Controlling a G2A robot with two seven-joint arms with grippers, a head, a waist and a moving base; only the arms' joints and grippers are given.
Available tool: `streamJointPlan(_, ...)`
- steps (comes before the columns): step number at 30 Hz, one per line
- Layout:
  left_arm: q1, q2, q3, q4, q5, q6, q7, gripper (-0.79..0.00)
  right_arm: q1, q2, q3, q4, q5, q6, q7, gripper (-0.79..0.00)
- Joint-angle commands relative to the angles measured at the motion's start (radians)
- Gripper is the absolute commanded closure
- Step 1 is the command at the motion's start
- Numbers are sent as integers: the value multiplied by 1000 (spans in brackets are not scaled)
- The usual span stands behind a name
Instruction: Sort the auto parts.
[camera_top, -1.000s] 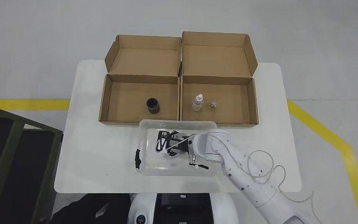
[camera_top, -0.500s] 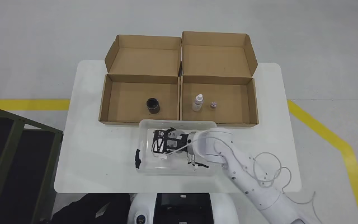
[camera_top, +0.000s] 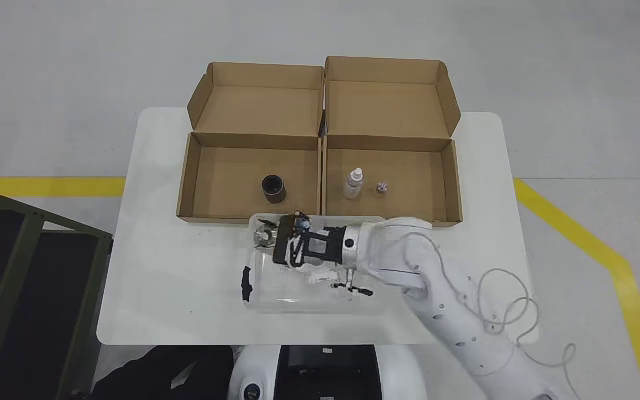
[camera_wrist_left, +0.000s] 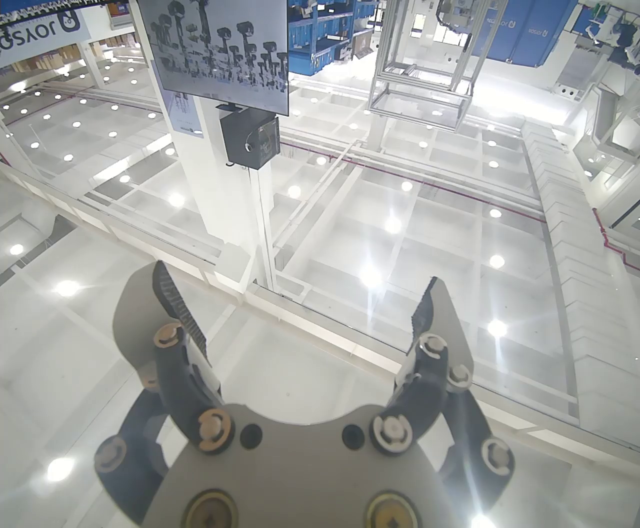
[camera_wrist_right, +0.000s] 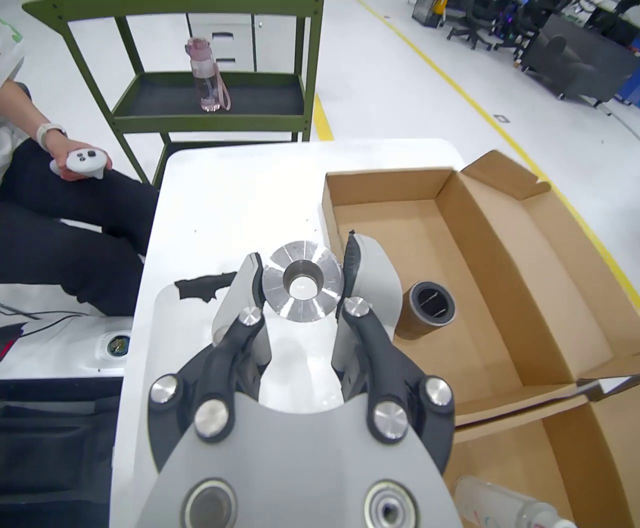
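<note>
right gripper (camera_wrist_right: 302, 267) pinched a silver ring (camera_wrist_right: 280, 295) just beside the cardboard box (camera_wrist_right: 400, 230) — seemingly to sort it inside — left gripper (camera_wrist_left: 297, 300) spread, empty.

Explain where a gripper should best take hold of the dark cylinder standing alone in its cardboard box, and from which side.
Grip the dark cylinder across its round outer wall, coming straight down from above. It stands upright, open end up, clear of the walls of its cardboard box; a sideways approach would likely meet those walls.
</note>
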Motion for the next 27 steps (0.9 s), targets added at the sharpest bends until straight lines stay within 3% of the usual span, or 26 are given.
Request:
streamJointPlan(1, 0, 0, 0, 0, 0, 0, 0, -785, 18, -4, 5, -1, -1, 23, -53, 0)
streamJointPlan(16, 0, 0, 0, 0, 0, 0, 0, -785, 62, -35, 1, 35, 51, 178, -413, 0)
streamJointPlan(27, 0, 0, 0, 0, 0, 0, 0, -785, 30, -26, 68, -60, 76, 105, -504, 0)
